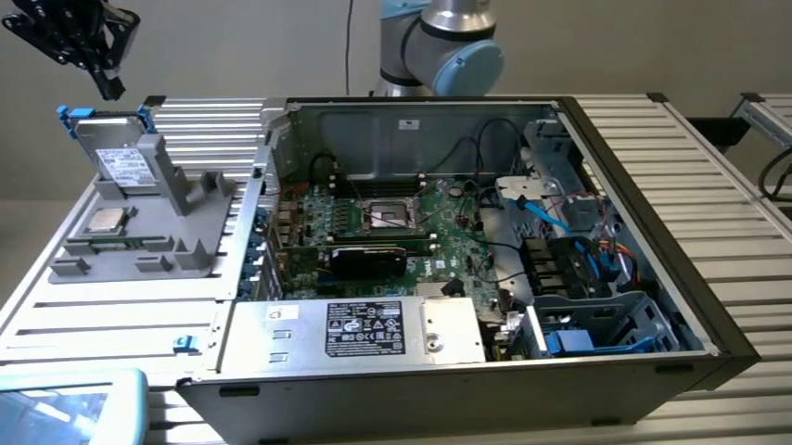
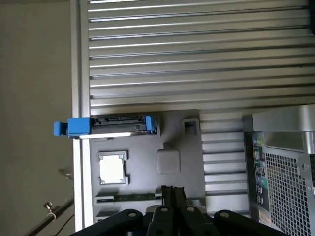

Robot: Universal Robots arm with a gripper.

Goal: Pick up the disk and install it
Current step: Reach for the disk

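- Ribbed aluminium table point(image 1: 210, 119) point(image 2: 197, 49) carried everything, and a grey fixture point(image 1: 198, 199) point(image 2: 147, 167) sat on it at the exterior view's left.
- High above the fixture's far corner hung the black gripper point(image 1: 109, 88) point(image 2: 172, 189), its fingers pressed together and holding nothing.
- Below the gripper and well apart from it, the disk point(image 1: 121, 162) point(image 2: 118, 125) stood on edge in a slot at that same corner of the fixture, framed by its blue carrier.
- Seen from the wrist, the disk's long, thin top edge ran along the fixture's far side, offset from the fingertips, with a small CPU chip point(image 1: 103, 221) point(image 2: 113, 169) in the fixture between them.
- Just beside the fixture, toward the exterior view's right, lay an open computer case point(image 1: 409, 116).
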